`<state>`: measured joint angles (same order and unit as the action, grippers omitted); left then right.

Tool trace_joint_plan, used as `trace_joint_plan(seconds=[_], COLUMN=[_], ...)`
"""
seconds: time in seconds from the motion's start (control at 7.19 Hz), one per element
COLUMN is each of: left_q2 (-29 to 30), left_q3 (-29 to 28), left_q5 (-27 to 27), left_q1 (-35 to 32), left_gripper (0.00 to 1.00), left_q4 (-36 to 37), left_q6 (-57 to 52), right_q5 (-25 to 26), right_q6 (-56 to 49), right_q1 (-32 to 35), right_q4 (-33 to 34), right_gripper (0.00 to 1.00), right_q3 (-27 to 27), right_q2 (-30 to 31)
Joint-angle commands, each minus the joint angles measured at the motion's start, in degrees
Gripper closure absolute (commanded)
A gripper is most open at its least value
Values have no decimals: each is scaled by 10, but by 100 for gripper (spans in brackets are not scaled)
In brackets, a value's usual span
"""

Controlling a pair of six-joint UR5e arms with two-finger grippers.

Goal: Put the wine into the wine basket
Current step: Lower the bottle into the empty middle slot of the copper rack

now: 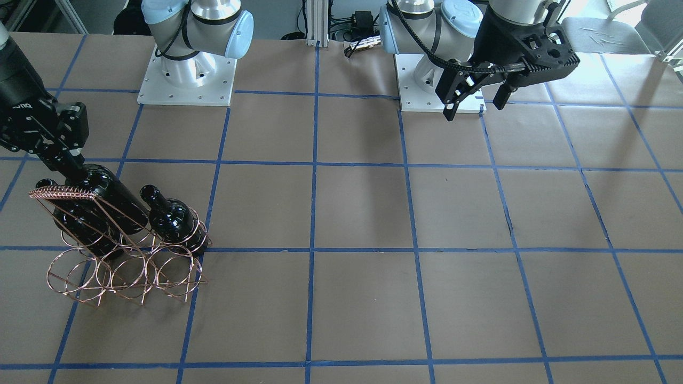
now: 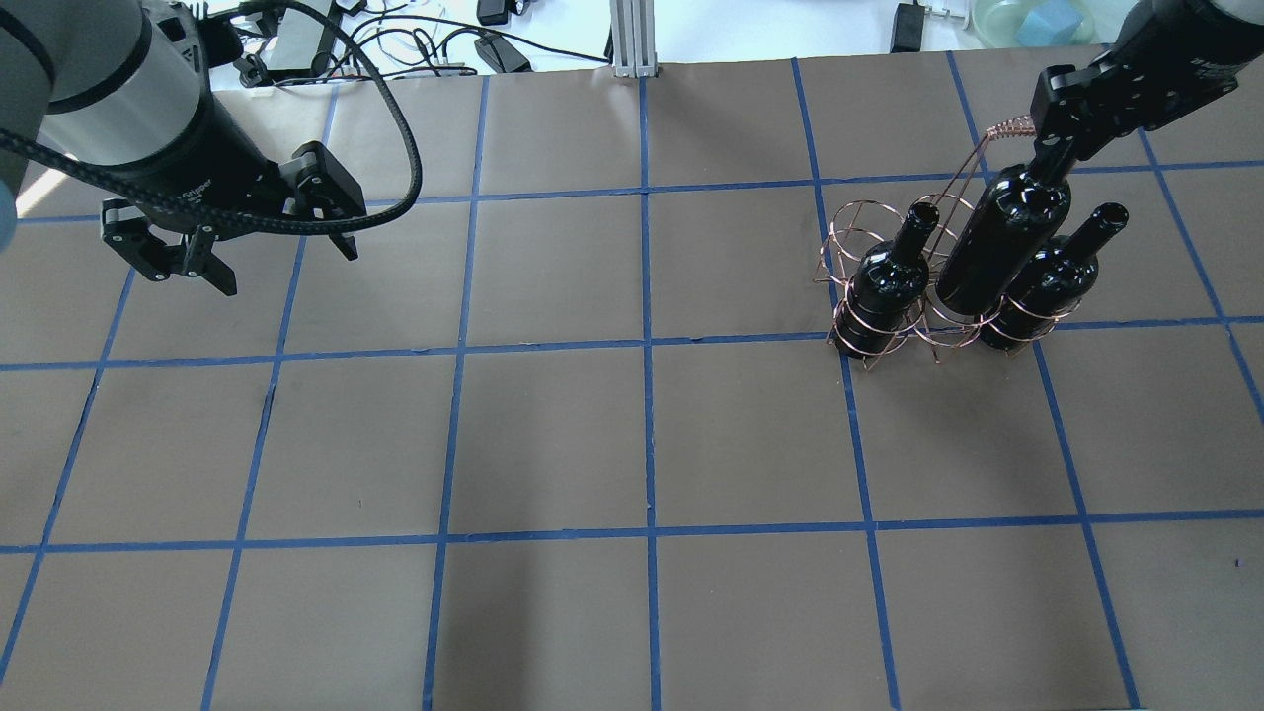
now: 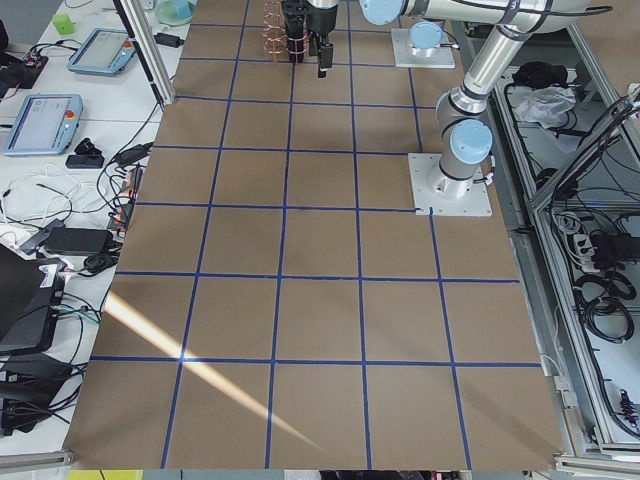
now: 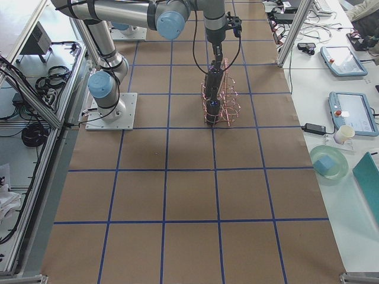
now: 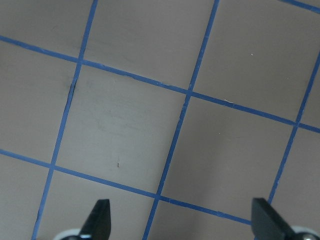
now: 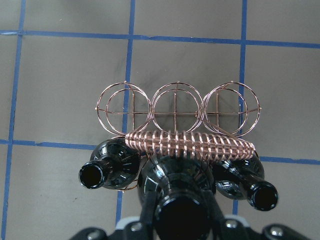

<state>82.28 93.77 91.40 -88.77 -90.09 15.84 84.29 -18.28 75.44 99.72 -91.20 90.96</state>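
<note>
The copper wire wine basket (image 2: 851, 225) stands at the table's right side. A black wine bottle (image 2: 1002, 242) hangs tilted above the middle ring of its near row, and my right gripper (image 2: 1050, 156) is shut on its neck. Two look-alike bottles (image 2: 887, 276) (image 2: 1047, 278) stand in the rings on either side. In the right wrist view the held bottle (image 6: 182, 200) is below the coil-wrapped handle (image 6: 190, 144), and the three far rings (image 6: 177, 107) are empty. My left gripper (image 2: 281, 259) is open and empty, high over the table's left side.
The brown table (image 2: 642, 444) has a blue tape grid. The arm bases (image 1: 187, 80) stand at the robot's edge. Cables and small devices (image 2: 474, 44) lie beyond the far edge. The left wrist view shows only bare table (image 5: 165, 115) below the open fingers (image 5: 100, 215).
</note>
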Motion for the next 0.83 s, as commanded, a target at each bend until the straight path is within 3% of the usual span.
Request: trace_joint_plan(seconds=[0.0, 0.28, 0.56, 0.7], left_q2=[0, 1, 2, 2], left_q3=[-1, -3, -3, -1], left_q5=[0, -2, 2, -3], left_q1=[0, 9, 10, 10], left_gripper=[0, 0, 0, 0], left_q4=[0, 6, 12, 12], left_q6=[-1, -41, -181, -179], right_q5=[2, 3, 10, 18], right_q6=[6, -1, -4, -3], right_q1=[13, 13, 13, 13], right_q4=[-1, 5, 8, 7], right_gripper=[93, 93, 93, 93], right_q3=[-2, -1, 2, 6], right_q2=[-6, -15, -17, -13])
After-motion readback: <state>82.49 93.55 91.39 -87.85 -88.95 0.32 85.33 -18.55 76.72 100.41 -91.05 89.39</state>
